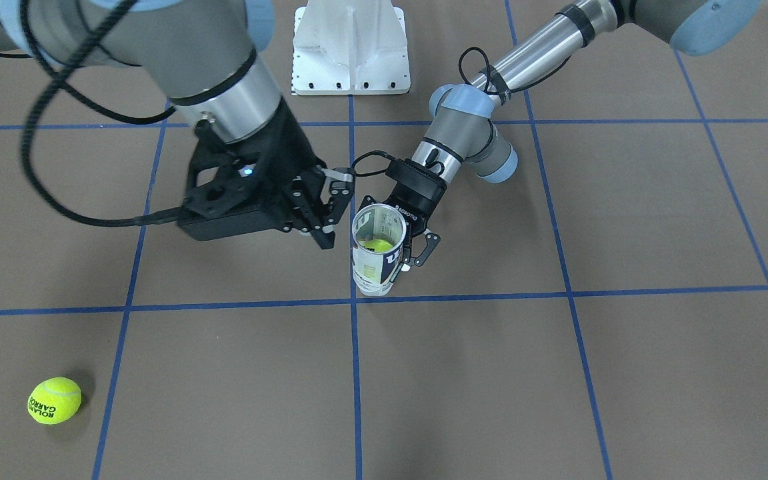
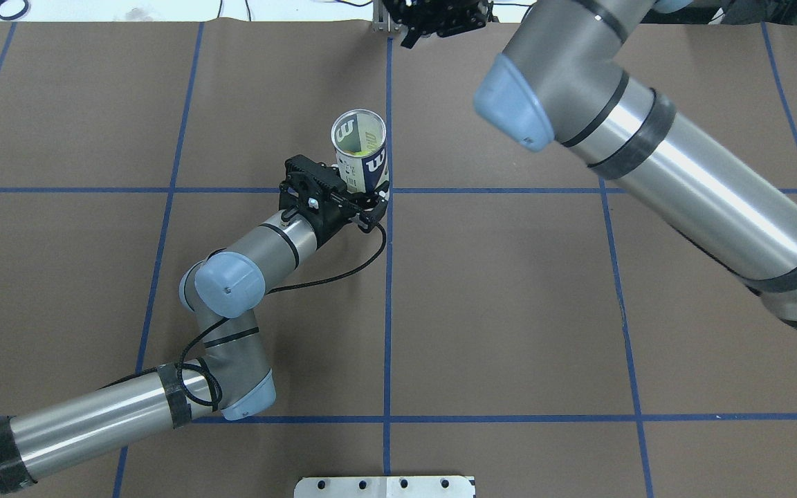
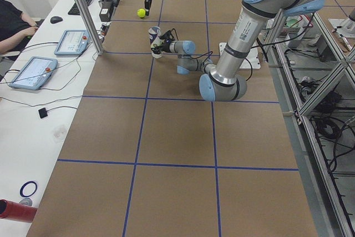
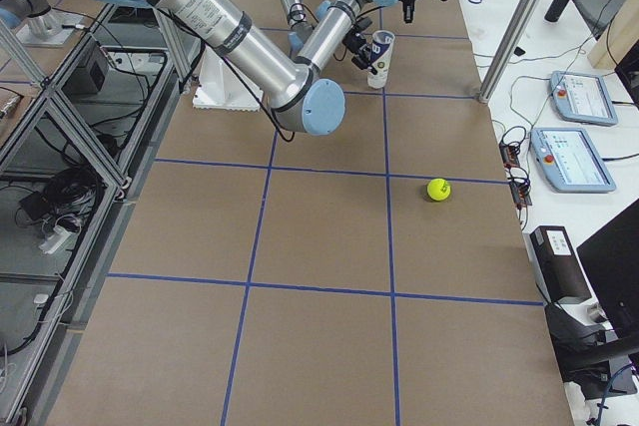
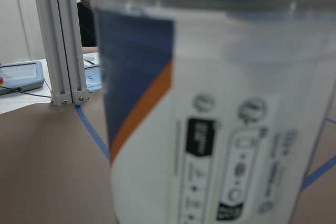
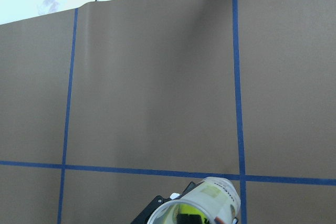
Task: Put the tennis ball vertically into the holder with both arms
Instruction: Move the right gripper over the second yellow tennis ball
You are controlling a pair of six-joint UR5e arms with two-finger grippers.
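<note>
One tennis ball (image 1: 377, 245) sits inside the holder (image 1: 371, 267), which stands upright on a blue grid line of the tabletop (image 1: 557, 373), mouth open to the top. A second tennis ball (image 1: 55, 400) lies loose on the tabletop, well apart from the holder, at about 8 o'clock from it in the front-facing view; picking it up and dropping it in looks like the work left.

The left gripper (image 2: 358, 188) reaches in low, forearm nearly level, with its fingers clenched around the holder's lower half. The right gripper (image 1: 336, 217) hangs high, just beside the holder's mouth at 9 o'clock in that view, its fingers spread and empty.
</note>
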